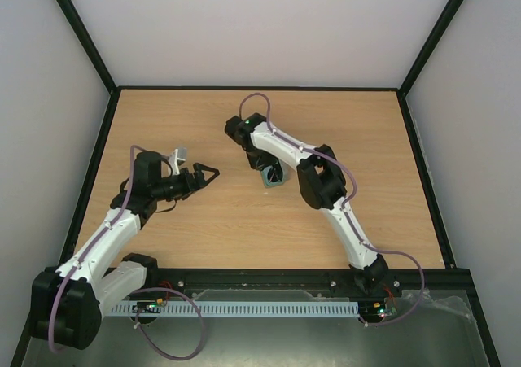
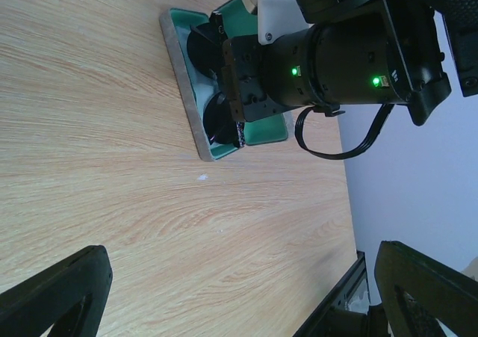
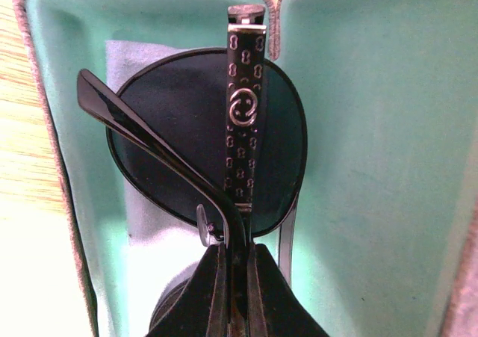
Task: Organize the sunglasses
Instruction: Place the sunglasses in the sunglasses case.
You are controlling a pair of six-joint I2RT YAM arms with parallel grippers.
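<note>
Sunglasses: We see the sunglasses (image 3: 187, 128) lying inside the open case, on top of the cloth. One round dark lens fills the middle of the right wrist view. A thin side piece with a shiny pattern points up across that lens. Another one slants off to the upper left.
Sunglasses from the left wrist: Both dark lenses (image 2: 205, 49) show in the upper middle of the frame, partly hidden by the right gripper.
Case: The case (image 3: 358, 128) is open, grey outside and green inside. From the top it is a small shape (image 1: 271, 181) near the middle of the table. Its grey rim (image 2: 183, 83) lies flat on the wood.
Cloth: The light blue cloth (image 3: 123, 60) lies in the left half of the case, under the glasses.
Right gripper: The right gripper (image 3: 237, 255) comes up from the bottom of its view. Its two black fingers (image 3: 216, 292) are pressed close and pinch the thin frame between them.
Left gripper: The left gripper (image 2: 239, 292) is well apart from the case, left of it in the top view (image 1: 207, 172). Its fingers (image 2: 60, 292) are spread wide, one in each bottom corner, and hold nothing.
Table: The table (image 1: 203, 220) is light wood.
</note>
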